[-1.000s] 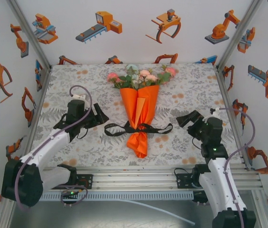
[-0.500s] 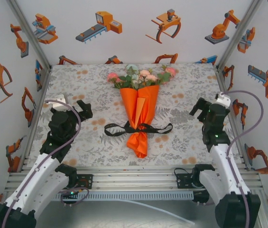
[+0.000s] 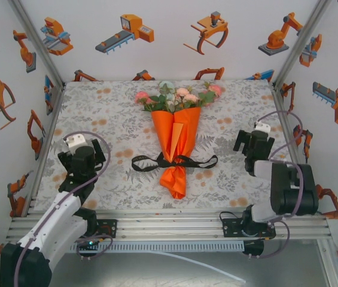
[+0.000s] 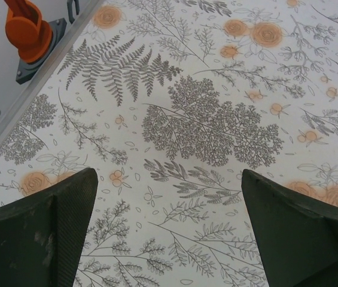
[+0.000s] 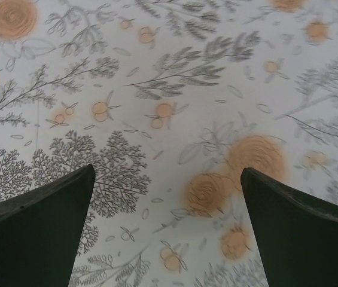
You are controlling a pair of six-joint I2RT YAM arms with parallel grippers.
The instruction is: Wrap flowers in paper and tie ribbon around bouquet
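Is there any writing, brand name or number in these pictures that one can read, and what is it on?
No text can be read anywhere.
On the black ribbon tied around the bouquet: any lettering is too small to read.
On the wall pictures of orange machines: drawings, no legible words.
On the tablecloth: printed ferns and flowers, no words.
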